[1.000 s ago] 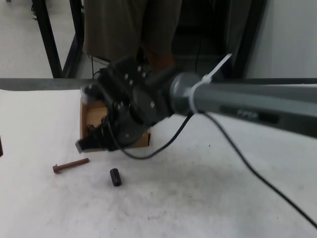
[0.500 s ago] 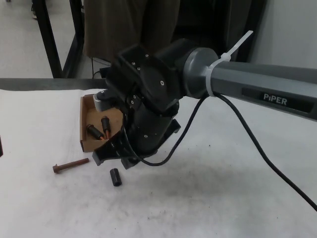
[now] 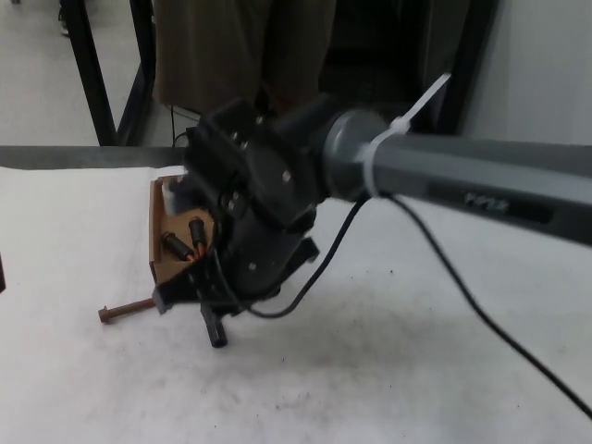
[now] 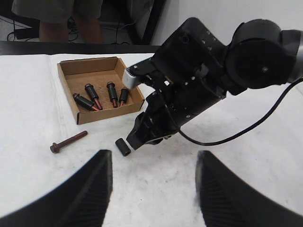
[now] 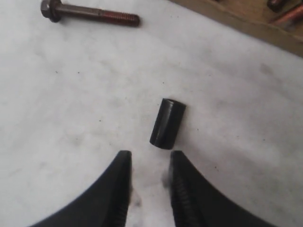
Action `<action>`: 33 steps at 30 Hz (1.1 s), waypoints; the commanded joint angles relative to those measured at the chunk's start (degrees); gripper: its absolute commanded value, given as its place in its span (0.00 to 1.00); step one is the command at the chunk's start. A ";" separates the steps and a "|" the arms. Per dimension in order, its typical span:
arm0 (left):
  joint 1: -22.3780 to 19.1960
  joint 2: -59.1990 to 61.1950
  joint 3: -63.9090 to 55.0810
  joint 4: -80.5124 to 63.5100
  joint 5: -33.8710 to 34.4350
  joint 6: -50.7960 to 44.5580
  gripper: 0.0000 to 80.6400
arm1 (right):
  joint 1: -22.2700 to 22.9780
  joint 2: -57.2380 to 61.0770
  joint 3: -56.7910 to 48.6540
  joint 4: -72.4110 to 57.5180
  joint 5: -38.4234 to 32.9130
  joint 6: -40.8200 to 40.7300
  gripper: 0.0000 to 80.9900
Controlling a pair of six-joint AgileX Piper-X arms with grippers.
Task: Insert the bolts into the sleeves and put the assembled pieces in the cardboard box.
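Just ahead of my right gripper (image 5: 150, 157) the short black metal sleeve (image 5: 167, 123) lies on its side on the white cloth (image 5: 71, 94). It is apart from the rusty brown hex-head bolt (image 5: 90, 14) and near the shallow cardboard box (image 4: 110, 113), which holds four assembled pieces (image 4: 102, 97). I judge the sleeve light, rigid and smooth, likely to roll, so I would pinch it across its round middle, pads square to its axis. My right jaws stand narrowly apart, barely wider than the sleeve, holding nothing, with the wrist pitched steeply down over it. My left gripper (image 4: 154, 157) hangs well back, spread wide and empty.
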 commanded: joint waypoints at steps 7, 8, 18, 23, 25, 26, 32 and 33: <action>-0.25 -0.37 -0.65 -0.63 -0.76 0.14 0.62 | 0.19 3.33 -0.30 -3.50 -0.66 1.51 0.33; -0.25 -0.37 -0.65 -0.63 -0.76 0.14 0.62 | 0.19 3.43 -0.30 -4.20 -0.66 1.51 0.33; -0.25 -0.37 -0.65 -0.63 -0.86 0.14 0.62 | 0.19 4.09 -0.30 -7.00 -0.08 1.09 0.33; -0.25 -0.37 -0.65 -0.63 -0.86 0.14 0.62 | 0.19 4.40 -0.30 -6.25 1.10 0.77 0.33; -0.25 -0.37 -0.65 -0.63 -0.86 0.14 0.62 | 0.19 4.40 -0.30 -5.87 1.10 -0.26 0.33; -0.25 -0.37 -0.65 -0.63 -0.86 0.14 0.62 | 0.19 4.40 -0.30 -5.72 1.21 -0.27 0.33; -0.25 -0.37 -0.65 -0.63 -0.86 0.14 0.62 | 0.19 4.56 -0.30 -5.71 2.44 -0.90 0.33; -0.25 -0.37 -0.65 -0.63 -0.86 0.14 0.62 | 0.19 4.78 -0.30 -5.71 2.44 -0.90 0.33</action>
